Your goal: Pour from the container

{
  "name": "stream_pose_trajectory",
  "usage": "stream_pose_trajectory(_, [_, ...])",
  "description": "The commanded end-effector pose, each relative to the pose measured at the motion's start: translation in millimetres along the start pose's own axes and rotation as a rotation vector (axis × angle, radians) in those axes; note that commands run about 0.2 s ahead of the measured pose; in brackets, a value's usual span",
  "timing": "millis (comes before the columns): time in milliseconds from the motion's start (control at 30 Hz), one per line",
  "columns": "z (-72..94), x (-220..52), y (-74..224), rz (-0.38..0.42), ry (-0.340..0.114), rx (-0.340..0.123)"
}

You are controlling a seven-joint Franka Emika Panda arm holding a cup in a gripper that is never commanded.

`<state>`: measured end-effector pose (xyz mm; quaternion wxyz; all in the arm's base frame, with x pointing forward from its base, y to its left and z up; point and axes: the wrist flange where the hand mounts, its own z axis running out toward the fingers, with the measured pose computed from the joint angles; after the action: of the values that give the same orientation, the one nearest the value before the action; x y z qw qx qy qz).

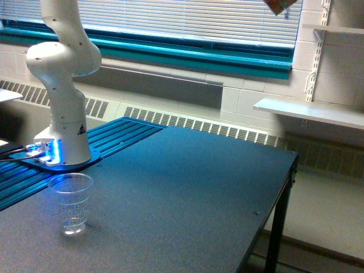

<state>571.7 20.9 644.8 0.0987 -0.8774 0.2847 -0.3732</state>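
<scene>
From my station, the only thing standing on the counter [187, 187] besides the arm's base is the clear ridged cup [70, 203], upright near the counter's near edge, toward the exterior view's left. It sits just in front of the arm's base [61, 152], which is bolted at the counter's left side and glows blue around its foot. The cup looks empty to me, or nearly so; the bright spot at its bottom could be a reflection or a trace of liquid, and I cannot settle which.

I cannot make out for certain the container I am meant to pour from in this view. The arm [60, 62] rises from its base and leaves the top of the frame, so whatever it carries is at least partly above what this camera shows. A small brownish object [280, 5] pokes in at the top edge, over the far right end of the counter, but I cannot say what it is.

My judgement is that the pour has not begun: the cup stands ready as the receiver, and bringing the container down over it and tipping are all left to do.

As for the claw, it is out of view, so I cannot tell whether it is spread, pressed together or pinching anything.
</scene>
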Motion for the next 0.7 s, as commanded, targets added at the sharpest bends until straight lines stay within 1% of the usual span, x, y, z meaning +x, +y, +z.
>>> stream_pose_trajectory(33, [-3.0,-3.9,-11.8,-0.006,0.006,0.014])
stream_pose_trajectory(167, [3.5,-3.2,-9.1,0.006,0.011,-0.002])
stream_pose_trajectory(333, [1.9,-4.0,-6.6,-0.003,0.017,-0.002])
stream_pose_trajectory(400, [2.0,-5.5,-1.0,-0.008,0.022,-0.016])
stream_pose_trajectory(467, [-1.7,-5.3,2.4,-0.003,0.029,-0.018])
stream_pose_trajectory(533, [-2.6,-7.0,10.3,-0.009,0.038,-0.040])
stream_pose_trajectory(567, [-4.0,-7.8,12.6,-0.010,0.043,-0.042])
stream_pose_trajectory(700, [-14.8,-17.2,26.0,-0.021,0.052,-0.056])
